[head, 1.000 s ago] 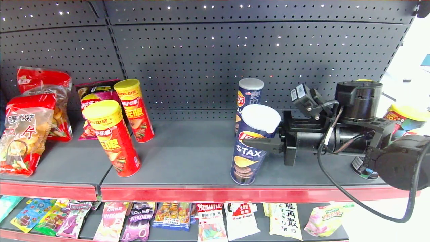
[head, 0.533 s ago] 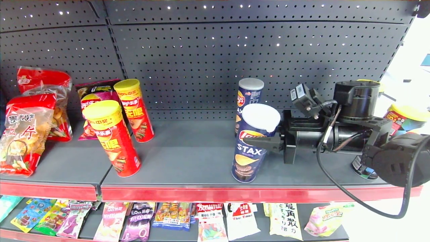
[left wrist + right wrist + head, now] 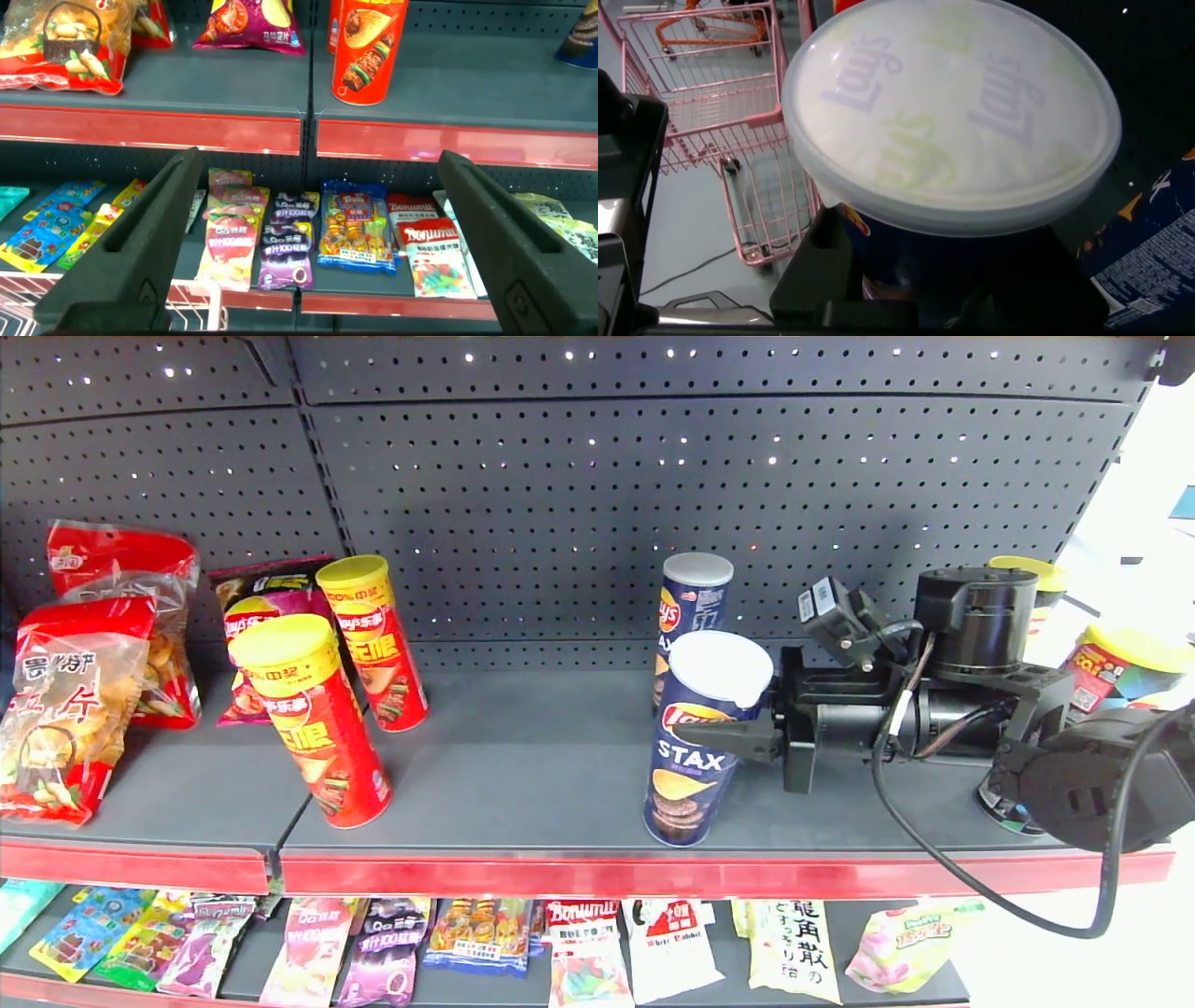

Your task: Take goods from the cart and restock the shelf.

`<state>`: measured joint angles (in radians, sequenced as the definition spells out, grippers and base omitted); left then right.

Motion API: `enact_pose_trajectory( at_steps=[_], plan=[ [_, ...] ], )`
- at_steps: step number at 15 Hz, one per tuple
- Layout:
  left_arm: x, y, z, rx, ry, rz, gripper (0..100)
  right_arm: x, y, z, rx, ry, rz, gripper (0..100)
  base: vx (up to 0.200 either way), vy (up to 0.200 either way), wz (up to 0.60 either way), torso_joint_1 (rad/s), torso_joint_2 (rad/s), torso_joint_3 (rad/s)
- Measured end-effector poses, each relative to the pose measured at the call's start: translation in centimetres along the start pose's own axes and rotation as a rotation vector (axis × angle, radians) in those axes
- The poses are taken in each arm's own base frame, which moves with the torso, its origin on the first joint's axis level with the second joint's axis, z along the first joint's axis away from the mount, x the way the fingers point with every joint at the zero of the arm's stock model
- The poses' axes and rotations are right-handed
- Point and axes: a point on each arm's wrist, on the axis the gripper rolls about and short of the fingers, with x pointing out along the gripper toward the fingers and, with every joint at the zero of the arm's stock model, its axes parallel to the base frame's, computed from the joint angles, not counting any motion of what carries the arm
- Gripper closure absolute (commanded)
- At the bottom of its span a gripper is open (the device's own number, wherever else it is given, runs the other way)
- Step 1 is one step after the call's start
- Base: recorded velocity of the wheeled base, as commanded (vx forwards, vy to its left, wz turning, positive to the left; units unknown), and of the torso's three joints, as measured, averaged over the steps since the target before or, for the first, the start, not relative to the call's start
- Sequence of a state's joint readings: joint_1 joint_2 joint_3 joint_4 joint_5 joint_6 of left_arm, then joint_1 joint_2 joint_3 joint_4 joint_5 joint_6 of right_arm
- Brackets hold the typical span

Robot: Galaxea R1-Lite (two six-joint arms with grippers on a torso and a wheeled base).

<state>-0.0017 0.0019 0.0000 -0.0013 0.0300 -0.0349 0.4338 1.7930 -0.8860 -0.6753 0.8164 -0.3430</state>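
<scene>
Head: R gripper (image 3: 724, 733) clamped on dark blue cylindrical chip can w/ white plastic lid (image 3: 695, 784). Can base looks down on grey metal shelf board (image 3: 523, 756); 2nd blue can (image 3: 695, 597) just behind. Placed, prob. not yet released.
L wrist: L gripper (image 3: 318, 159) wide apart, empty; candy packets (image 3: 355, 229) ahead.
R wrist: pink wire cart (image 3: 701, 84) beyond gripped can; contents unclear.

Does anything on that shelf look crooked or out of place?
The blue chips can in the right gripper looks tilted, lid toward the arm, near the shelf's front edge. Nothing looks spilled or damaged.
</scene>
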Motion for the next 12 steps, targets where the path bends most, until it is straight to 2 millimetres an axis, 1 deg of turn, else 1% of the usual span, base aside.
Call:
enact_pose_trajectory(
  at_steps=[12],
  plan=[
    [0.00, 0.00, 0.00, 0.000, 0.000, 0.000, 0, 0.76, -0.17, -0.24, 0.003, -0.005, 0.034, 100, 0.000, 0.000, 0.00, 0.000, 0.00, 0.000]
  ],
)
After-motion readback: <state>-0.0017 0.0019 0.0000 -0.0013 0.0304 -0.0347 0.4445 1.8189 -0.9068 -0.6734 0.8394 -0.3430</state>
